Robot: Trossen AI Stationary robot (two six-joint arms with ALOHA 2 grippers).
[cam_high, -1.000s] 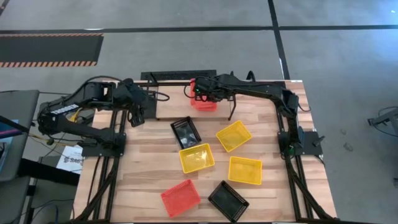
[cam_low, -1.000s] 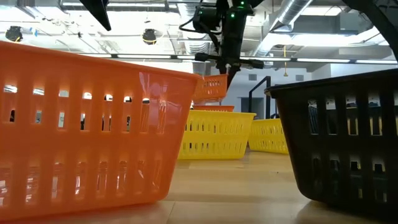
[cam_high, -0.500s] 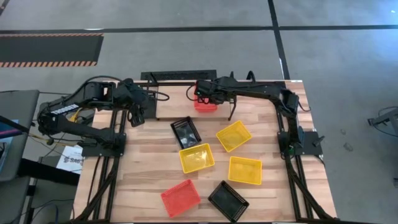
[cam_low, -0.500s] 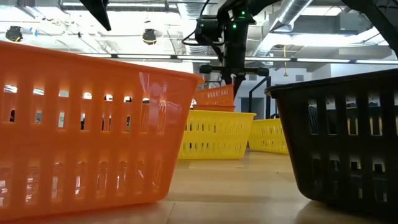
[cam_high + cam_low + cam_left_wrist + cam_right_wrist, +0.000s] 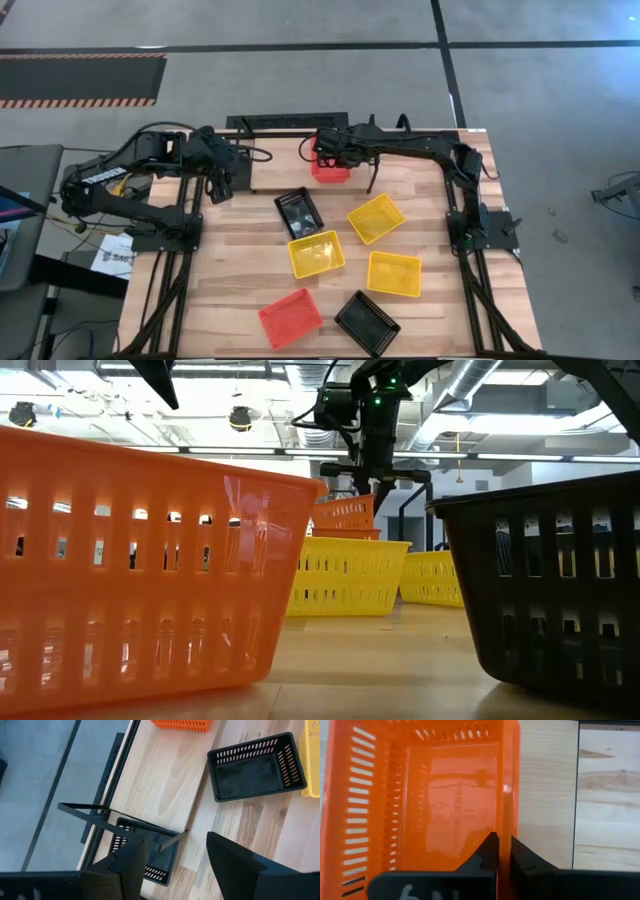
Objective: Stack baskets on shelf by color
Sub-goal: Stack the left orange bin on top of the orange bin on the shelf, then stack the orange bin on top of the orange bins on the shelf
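**Red basket going onto the shelf, right arm doing the work**

Going left to right across the table: we're parking our left gripper (image 5: pixel 222 183) over the far-left end of the shelf (image 5: pixel 275 175), fingers spread open with nothing between them. From its wrist camera we're looking down at a black basket (image 5: pixel 145 851) sitting under the shelf's wire end loop, and at another black basket (image 5: pixel 299 212) lying out on the tabletop just near of the shelf.

Moving right, we're releasing a red-orange basket (image 5: pixel 331 168) with our right gripper (image 5: pixel 331 152) at the shelf's right end. The fingers are starting to open around the basket's long side wall, one finger inside and one outside, as the right wrist view shows. In the low view the basket looks about level and seems to be sitting on another red-orange one (image 5: pixel 343 533), though we can't tell for sure whether it's fully seated or a hair above.

The relation that matters: the basket is directly below the gripper, its long axis running near-to-far, and it needs to line up with the one underneath as we let go. The right arm is plainly the nearer one for this.

It's a shallow tray with slotted mesh sides, glossy, and a faint label on the floor.

Farther right and nearer, three yellow baskets (image 5: pixel 376 218) (image 5: pixel 316 254) (image 5: pixel 393 273), one red-orange (image 5: pixel 290 318) and one black (image 5: pixel 366 322) are waiting on the tabletop.
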